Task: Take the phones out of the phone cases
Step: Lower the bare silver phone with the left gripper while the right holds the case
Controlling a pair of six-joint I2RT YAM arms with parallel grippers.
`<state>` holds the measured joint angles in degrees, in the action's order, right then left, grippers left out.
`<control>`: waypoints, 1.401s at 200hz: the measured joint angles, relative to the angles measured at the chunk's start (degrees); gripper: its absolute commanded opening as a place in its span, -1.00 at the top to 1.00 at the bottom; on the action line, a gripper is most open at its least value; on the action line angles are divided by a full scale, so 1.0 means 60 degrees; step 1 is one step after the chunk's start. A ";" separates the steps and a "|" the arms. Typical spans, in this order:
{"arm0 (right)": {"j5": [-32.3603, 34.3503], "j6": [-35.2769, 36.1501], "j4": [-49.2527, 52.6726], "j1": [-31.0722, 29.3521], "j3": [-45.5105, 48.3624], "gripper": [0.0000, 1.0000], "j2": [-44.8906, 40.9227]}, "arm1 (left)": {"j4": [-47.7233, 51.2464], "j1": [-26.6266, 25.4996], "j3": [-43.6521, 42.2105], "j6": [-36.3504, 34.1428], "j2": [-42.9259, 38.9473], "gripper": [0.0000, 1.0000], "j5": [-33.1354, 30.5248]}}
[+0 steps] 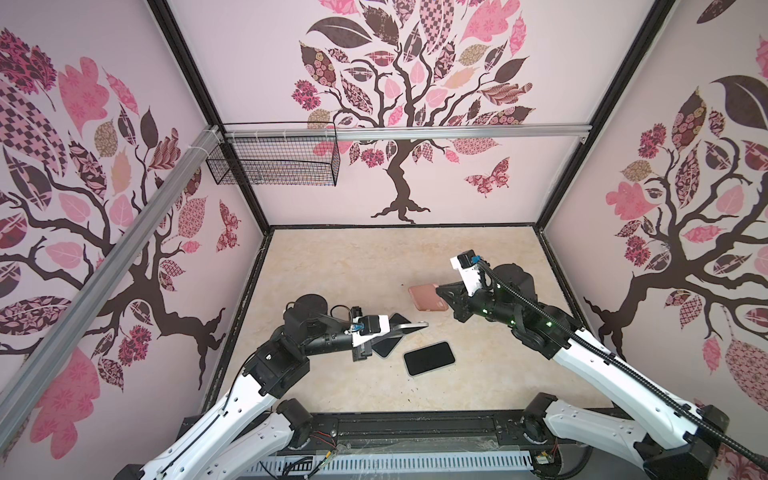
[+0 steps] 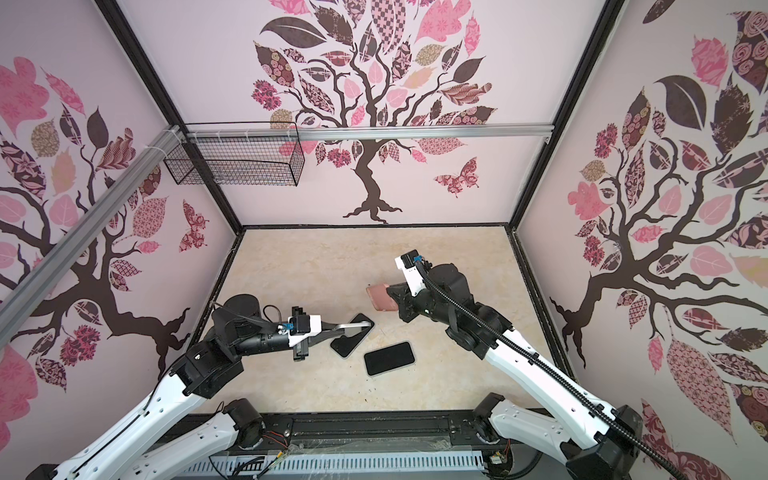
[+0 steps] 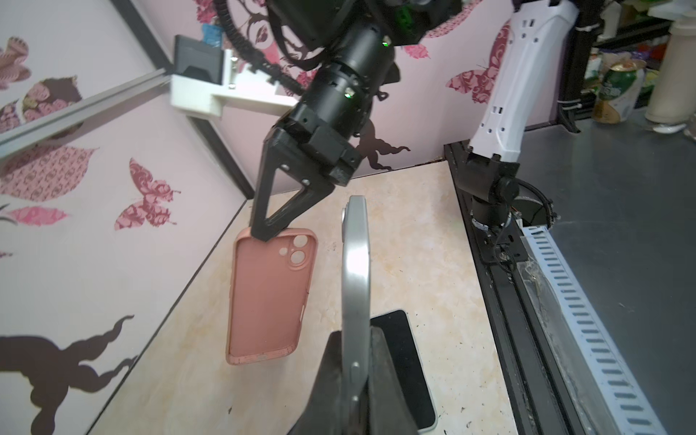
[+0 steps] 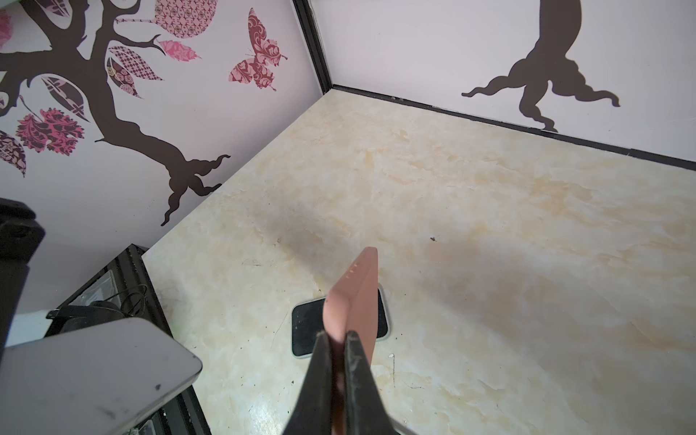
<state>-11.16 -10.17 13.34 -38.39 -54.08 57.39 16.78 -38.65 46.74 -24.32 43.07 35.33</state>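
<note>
My left gripper [image 3: 356, 331] is shut on a silver phone [image 3: 356, 263], which it holds edge-on above the table; both top views show the phone [image 1: 411, 328] [image 2: 351, 326] sticking out from this gripper [image 1: 395, 329]. The pink phone case [image 3: 269, 297] hangs apart from the phone, with its camera holes open and nothing in it. My right gripper [image 4: 339, 335] is shut on one end of the case [image 4: 357, 293]. In both top views the case [image 1: 426, 297] [image 2: 378, 297] is held off the table, behind and to the right of the phone, by the right gripper [image 1: 440, 294].
Two other phones lie on the marble table [image 1: 353, 266]: a black-screened one [image 1: 429, 358] near the front middle and another [image 1: 388, 345] partly under my left gripper. A wire basket [image 1: 274, 160] hangs on the back wall's left. The arm bases' rail [image 1: 415, 428] runs along the front edge.
</note>
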 measured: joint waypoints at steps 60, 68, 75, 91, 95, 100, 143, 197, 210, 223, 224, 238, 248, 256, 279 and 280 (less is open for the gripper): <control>0.0433 -0.0998 -0.0608 0.0084 0.0863 1.00 -0.0291 | -0.0146 0.2251 0.0153 0.3566 0.1537 1.00 -0.0168; 0.0444 -0.1111 -0.0612 0.0146 0.0827 1.00 -0.0189 | -0.0044 0.2477 0.0317 0.3974 0.1916 1.00 -0.0117; 0.0448 -0.1224 -0.0630 0.0200 0.0805 1.00 -0.0080 | 0.0058 0.2707 0.0499 0.4324 0.2284 1.00 -0.0036; 0.0474 -0.1439 -0.0692 0.0270 0.0805 1.00 0.0160 | 0.0270 0.3289 0.1024 0.5096 0.3187 1.00 0.0255; 0.0474 -0.1497 -0.0707 0.0280 0.0805 1.00 0.0208 | 0.0299 0.3417 0.1122 0.5246 0.3370 1.00 0.0321; 0.0474 -0.1552 -0.0750 0.0291 0.0805 1.00 0.0255 | 0.0339 0.3581 0.1264 0.5453 0.3632 1.00 0.0433; 0.0339 -0.2178 -0.2116 0.0306 0.1526 1.00 0.0189 | 0.1126 0.4335 0.1887 0.6408 0.5304 1.00 0.1031; 0.0517 -0.3042 -0.3133 0.0372 0.1883 1.00 0.0750 | 0.1934 0.5428 0.1883 0.6546 0.5843 1.00 0.1060; 0.0506 -0.3260 -0.3461 0.0419 0.1909 1.00 0.0973 | 0.1974 0.5548 0.1883 0.6441 0.5843 1.00 0.0787; 0.0459 -0.3530 -0.3898 0.0423 0.1967 1.00 0.1213 | 0.2087 0.5552 0.1880 0.6266 0.5843 1.00 0.0481; 0.0455 -0.3559 -0.3945 0.0423 0.1971 1.00 0.1249 | 0.2091 0.5552 0.1880 0.6255 0.5843 1.00 0.0466; 0.0372 -0.3861 -0.4335 0.0433 0.1971 1.00 0.1647 | 0.2200 0.5544 0.1880 0.6040 0.5890 1.00 0.0095; 0.0280 -0.4076 -0.4517 0.0430 0.1963 1.00 0.1967 | 0.2266 0.5544 0.1883 0.5865 0.6000 1.00 -0.0076; 0.0171 -0.4229 -0.4663 0.0430 0.1963 1.00 0.2240 | 0.2346 0.5544 0.1887 0.5734 0.6153 1.00 -0.0182; -0.0131 -0.4710 -0.4900 0.0430 0.1923 1.00 0.2925 | 0.2583 0.5552 0.1912 0.5402 0.6838 1.00 -0.0331; -0.0146 -0.4725 -0.4903 0.0430 0.1920 1.00 0.2943 | 0.2590 0.5552 0.1912 0.5391 0.6859 1.00 -0.0331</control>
<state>-12.03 -38.52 -16.08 -35.81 -42.57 75.05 32.32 -5.34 58.22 8.03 84.23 33.34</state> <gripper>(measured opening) 0.075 0.080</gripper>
